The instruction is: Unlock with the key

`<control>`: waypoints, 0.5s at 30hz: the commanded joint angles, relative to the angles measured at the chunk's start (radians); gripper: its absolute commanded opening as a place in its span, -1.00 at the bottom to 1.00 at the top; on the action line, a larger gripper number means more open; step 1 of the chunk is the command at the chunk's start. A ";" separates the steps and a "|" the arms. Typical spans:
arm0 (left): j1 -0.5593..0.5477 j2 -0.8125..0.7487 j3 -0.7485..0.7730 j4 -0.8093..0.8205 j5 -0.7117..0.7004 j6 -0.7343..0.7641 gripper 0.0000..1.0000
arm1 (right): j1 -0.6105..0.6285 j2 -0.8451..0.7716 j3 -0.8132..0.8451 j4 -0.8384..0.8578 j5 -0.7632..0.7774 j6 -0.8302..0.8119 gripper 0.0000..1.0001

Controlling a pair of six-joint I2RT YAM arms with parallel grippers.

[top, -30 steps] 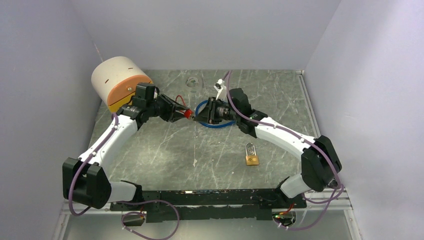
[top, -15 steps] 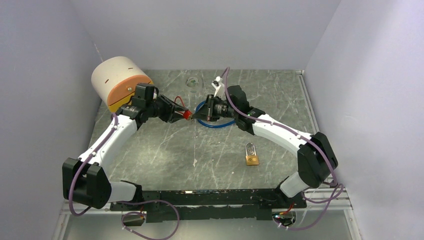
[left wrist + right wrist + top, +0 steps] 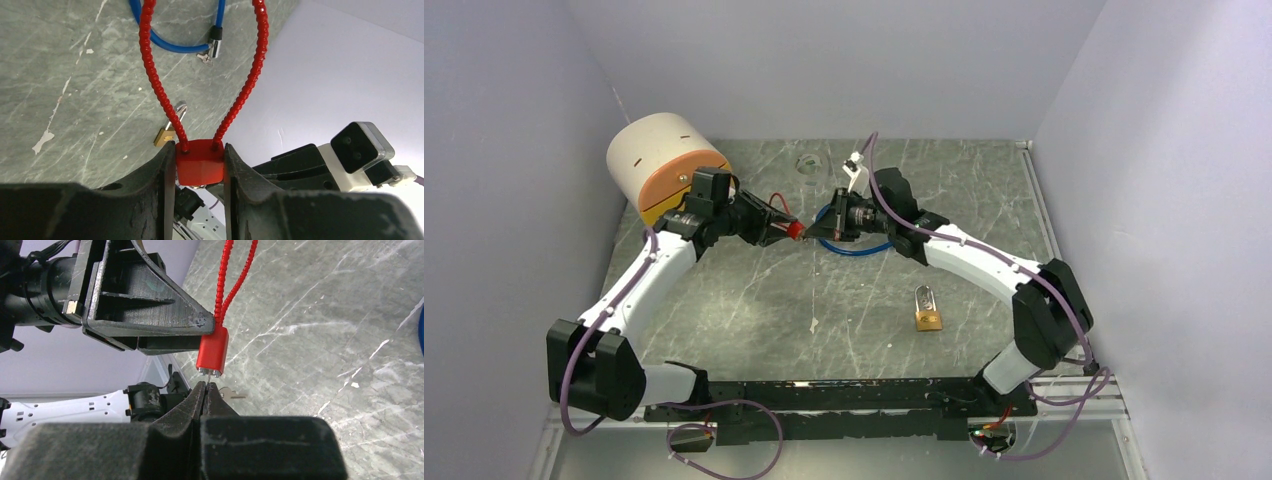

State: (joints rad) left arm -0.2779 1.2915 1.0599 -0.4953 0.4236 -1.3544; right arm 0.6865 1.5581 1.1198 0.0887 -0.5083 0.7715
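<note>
While both arms meet over the back half of the table (image 3: 754,300), top view: left gripper (image 3: 786,229) holds the red lock (image 3: 796,230) out toward the right gripper (image 3: 826,226), tips nearly touching. Presented in mid-air, I judge, so the key gets a free line to the keyhole. Blue cable (image 3: 864,249) lies under the right wrist. Brass padlock (image 3: 928,310) sits well apart, nearer the bases. Neither looks in play.

Left wrist view: both fingers (image 3: 160,195) clamped on the flanks of the lock's body, beaded loop (image 3: 150,65) standing away from the palm. Side grip leaves the far face uncovered, which is where the keyhole should be. That face is hidden from this camera.

Right wrist view: right jaws pressed together, thin metal tip of the key (image 3: 205,384) poking out between them, apparently pinched by its head. Tip sits just under the lock's underside, in line with it. Whether it has entered, cannot tell. A small key-shaped piece shows beside the fingertips, unclear.

Step in hand, as I read it: insertion, with the turn not yet done. Risk: a slight misalignment would shove the lock within the left grip rather than seat the key.
</note>
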 commanded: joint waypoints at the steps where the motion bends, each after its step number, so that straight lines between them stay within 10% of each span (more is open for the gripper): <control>1: -0.007 -0.042 0.023 0.001 0.067 -0.005 -0.95 | 0.019 0.044 0.083 -0.006 0.038 0.004 -1.00; 15: -0.026 -0.045 0.023 -0.050 0.093 -0.003 -0.95 | 0.034 0.200 0.275 -0.147 0.154 0.091 -1.00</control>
State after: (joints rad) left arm -0.2600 1.2915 1.0622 -0.5724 0.3080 -1.3308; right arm 0.7189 1.7485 1.3785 -0.1726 -0.4511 0.8394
